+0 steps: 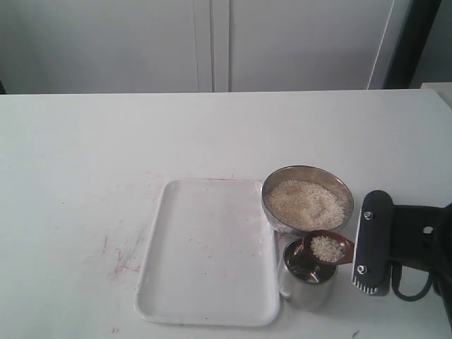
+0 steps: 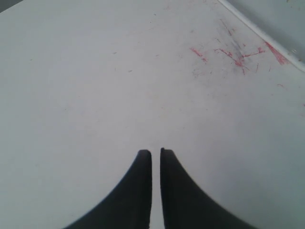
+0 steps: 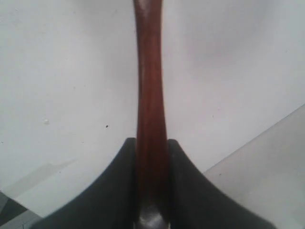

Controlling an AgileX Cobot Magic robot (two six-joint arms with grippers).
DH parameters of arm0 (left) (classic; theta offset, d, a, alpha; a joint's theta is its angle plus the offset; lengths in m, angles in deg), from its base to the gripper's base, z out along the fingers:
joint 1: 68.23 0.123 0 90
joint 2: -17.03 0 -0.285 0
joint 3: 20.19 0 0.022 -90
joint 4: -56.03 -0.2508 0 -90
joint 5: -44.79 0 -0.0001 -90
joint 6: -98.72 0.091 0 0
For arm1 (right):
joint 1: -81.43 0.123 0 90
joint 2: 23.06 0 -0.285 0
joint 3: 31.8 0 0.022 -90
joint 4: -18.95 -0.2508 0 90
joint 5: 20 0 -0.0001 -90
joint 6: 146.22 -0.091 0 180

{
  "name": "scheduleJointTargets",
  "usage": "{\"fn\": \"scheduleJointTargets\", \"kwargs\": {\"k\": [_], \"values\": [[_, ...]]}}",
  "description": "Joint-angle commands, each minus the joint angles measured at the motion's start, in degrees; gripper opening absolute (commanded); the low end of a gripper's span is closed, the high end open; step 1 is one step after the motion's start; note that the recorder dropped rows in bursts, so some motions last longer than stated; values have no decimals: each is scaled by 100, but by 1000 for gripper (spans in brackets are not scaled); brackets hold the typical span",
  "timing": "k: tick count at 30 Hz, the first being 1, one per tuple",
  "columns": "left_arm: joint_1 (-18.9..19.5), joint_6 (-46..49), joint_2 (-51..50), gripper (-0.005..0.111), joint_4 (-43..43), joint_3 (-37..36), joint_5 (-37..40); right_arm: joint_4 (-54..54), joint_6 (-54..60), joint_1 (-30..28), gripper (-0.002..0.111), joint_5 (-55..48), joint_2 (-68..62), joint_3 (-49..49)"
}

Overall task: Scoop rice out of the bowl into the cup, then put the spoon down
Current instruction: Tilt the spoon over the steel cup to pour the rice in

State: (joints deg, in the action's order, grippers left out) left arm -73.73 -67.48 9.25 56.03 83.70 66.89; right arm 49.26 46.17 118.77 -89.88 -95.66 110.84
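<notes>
The steel bowl (image 1: 270, 212) holds a mound of rice (image 1: 307, 203). Just in front of it stands the steel cup (image 1: 311, 291). The wooden spoon (image 1: 340, 248) hovers level over the cup's mouth, with a small heap of rice (image 1: 327, 248) in its scoop. My right gripper (image 3: 151, 141) is shut on the spoon's handle (image 3: 149, 86); its dark body (image 1: 374, 244) sits right of the cup. Over bare table my left gripper (image 2: 156, 151) is slightly open with nothing between the fingers; the exterior view does not show it.
A white tray (image 1: 152, 272) lies left of the bowl and cup, touching or nearly touching them. Red scribble marks (image 1: 123, 258) stain the table left of the tray. The tray's edge (image 2: 267, 39) crosses a corner of the left wrist view.
</notes>
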Motion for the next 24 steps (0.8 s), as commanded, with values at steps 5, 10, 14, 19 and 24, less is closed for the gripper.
{"fn": "scheduleJointTargets", "kwargs": {"k": [5, 10, 14, 19, 24], "values": [[-42, -33, 0, 14, 32, -52, 280, 507, 99, 48, 0, -8, -98, -31], [-42, -33, 0, 14, 32, -52, 280, 804, 128, 48, 0, -8, -402, -31], [-42, -33, 0, 14, 32, -52, 280, 1102, 128, 85, 0, -8, -539, -31], [-42, -33, 0, 14, 32, -52, 280, 1404, 128, 428, 0, -8, -539, -31], [-42, -33, 0, 14, 32, -52, 280, 1838, 143, 501, 0, -8, -539, -31]]}}
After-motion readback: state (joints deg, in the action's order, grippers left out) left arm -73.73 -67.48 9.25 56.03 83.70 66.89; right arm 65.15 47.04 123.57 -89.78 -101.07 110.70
